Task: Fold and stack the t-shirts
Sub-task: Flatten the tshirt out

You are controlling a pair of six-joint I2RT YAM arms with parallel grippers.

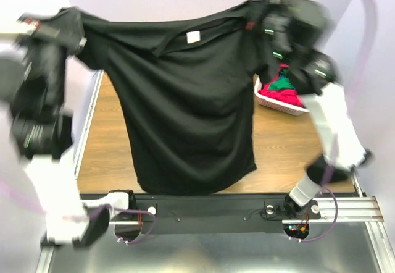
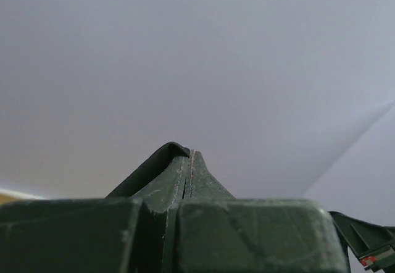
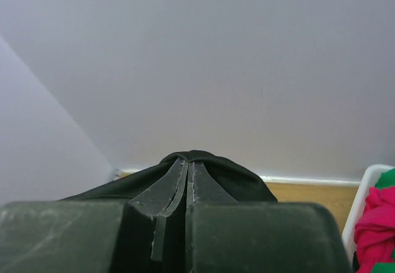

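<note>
Shut tight on black cloth at both ends: left gripper (image 2: 188, 155) with jaws pressed together and a lip of fabric curling over one fingertip, right gripper (image 3: 188, 162) likewise closed, fabric humped over its tip. From above, both raised high and well apart, one at each shoulder, with the black t-shirt (image 1: 185, 112) stretched between them and hanging flat, facing the camera. White neck label (image 1: 193, 36) just below the collar, near the top middle. Top edge sagging slightly between the two holds; side edges falling straight; lower hem level with the near edge of the wooden table (image 1: 284, 155), touching or not impossible to tell. Left sleeve out past the table's left edge. Bare wood open to the right of the cloth and in a narrower strip to its left. White slatted basket (image 1: 278, 105) at the far right of the table, just behind the right arm and partly hidden by it, well clear of the hanging hem. Plain pale walls close behind and on both sides. Count: two grippers, one black shirt held, one label, one basket, inside it one pink-red shirt (image 3: 376, 223) and one green shirt (image 1: 285, 81) heaped together.
</note>
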